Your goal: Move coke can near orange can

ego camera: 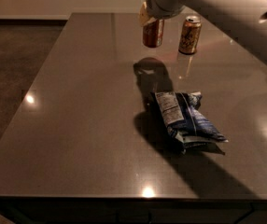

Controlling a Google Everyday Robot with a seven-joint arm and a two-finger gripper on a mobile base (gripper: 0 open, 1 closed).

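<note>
Brown polished table filled most of the view, glossy, with lamp glints on it. Pale robot arm reached in from the upper right across the far end. Blue-and-white chip bag lay crumpled right of centre, well apart from both cans. Orange can stood upright at the far end. Coke can hung just left of it, near but not touching, and clear of the surface judging by its shadow on the table below. Gripper sat directly over the coke can, clamped on its top. Judgement: carry largely done, can already close to its target; lowering it, setting it upright and letting go remained.
</note>
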